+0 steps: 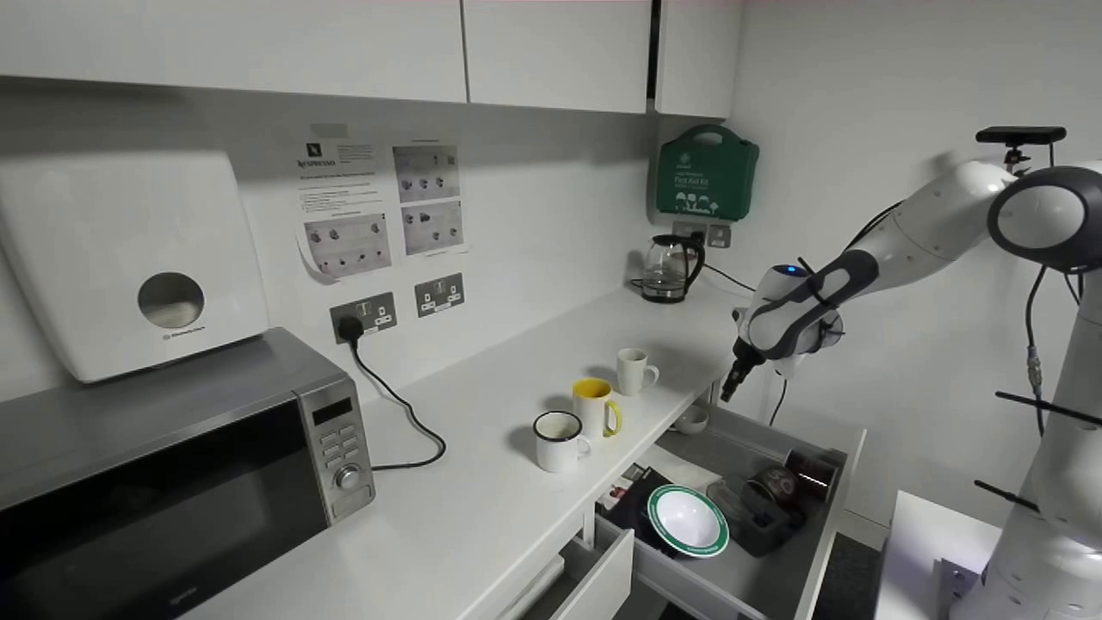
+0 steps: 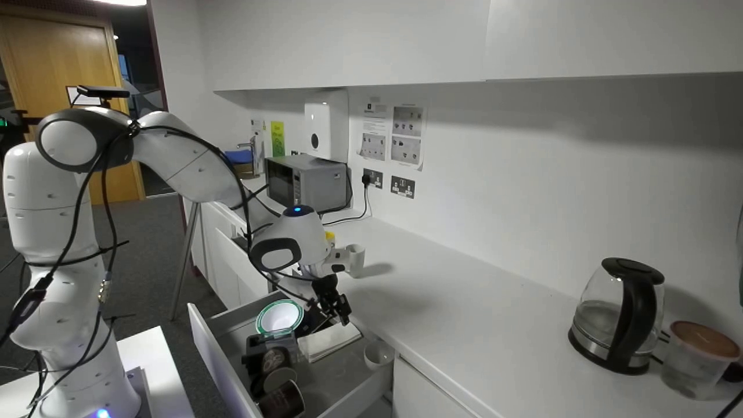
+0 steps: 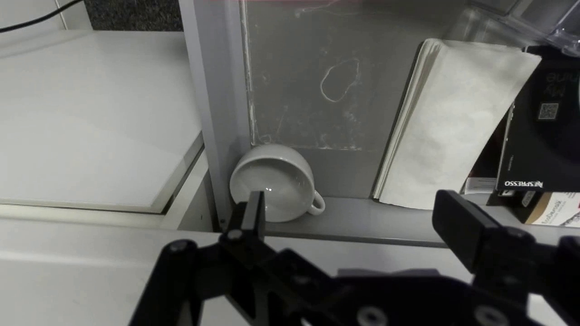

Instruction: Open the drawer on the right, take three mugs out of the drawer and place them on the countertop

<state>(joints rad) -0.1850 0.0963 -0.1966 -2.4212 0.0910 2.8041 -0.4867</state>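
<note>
Trainee: Begin at the left; what is installed there?

Instructor: In an exterior view, a grey microwave stands on the white table, with a white dispenser above it. Next, printed sheets are fixed to the wall over two sockets; white cupboards run overhead

Trainee: And further along the table?

Instructor: Three items stand upright near the front edge, in sequence: a white mug with a dark rim, a yellow-handled mug, a pale mug. Beyond them, a glass kettle stands near the corner; a green first aid kit is mounted higher up

Trainee: Report the drawer and the tool

Instructor: The drawer is pulled out below the table; it holds a green-rimmed dish and, in a corner, a white cup. The tool is positioned above the drawer, close to the table's front edge; in the wrist view, its fingers are spread wide apart. At the far right stands the white arm
</note>
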